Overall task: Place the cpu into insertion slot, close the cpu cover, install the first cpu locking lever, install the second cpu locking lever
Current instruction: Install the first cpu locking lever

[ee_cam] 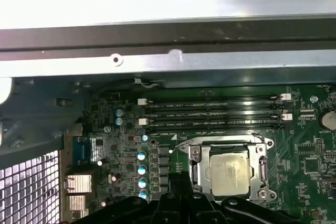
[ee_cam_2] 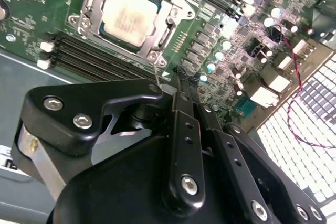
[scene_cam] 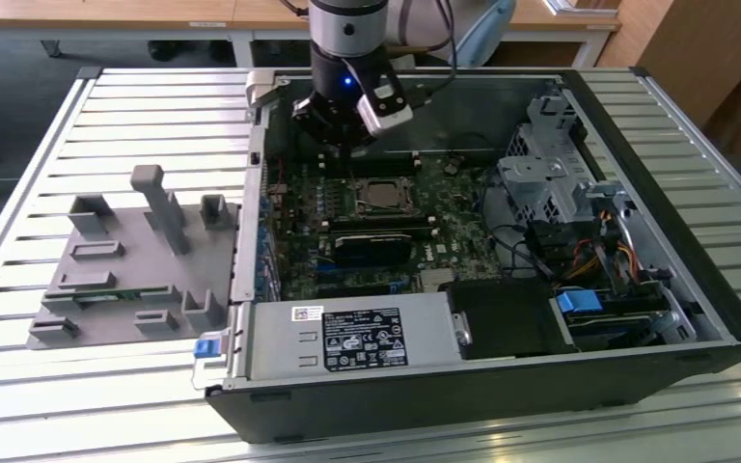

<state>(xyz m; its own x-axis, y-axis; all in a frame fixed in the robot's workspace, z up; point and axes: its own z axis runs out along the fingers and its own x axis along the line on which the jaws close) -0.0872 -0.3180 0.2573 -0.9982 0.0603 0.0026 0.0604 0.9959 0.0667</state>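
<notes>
The cpu (ee_cam_2: 128, 14), a flat silver-grey square, lies in the insertion slot on the green board, and the slot itself is hidden beneath it. The cpu cover (ee_cam_2: 159, 34), a silver frame, lies flat around the chip. In both wrist views my gripper (ee_cam_2: 185, 74) hangs just beside one corner of the socket with its black fingers pressed together. A thin metal lever wire (ee_cam_2: 156, 73) stands close by the fingertips; I cannot tell whether they touch it. In the first wrist view the cpu (ee_cam: 229, 170) sits beside the gripper (ee_cam: 176, 180). In the exterior view the gripper (scene_cam: 329, 145) is behind the cpu (scene_cam: 377, 198).
Long black memory slots (ee_cam: 210, 111) run along one side of the socket. A black heat-sink block (scene_cam: 373, 243) lies in front of the socket in the exterior view. The case's metal wall (ee_cam: 168, 61), a drive cage (scene_cam: 551, 183) and a power supply (scene_cam: 344, 338) surround the board. A grey fixture (scene_cam: 126, 260) stands outside at the exterior view's left.
</notes>
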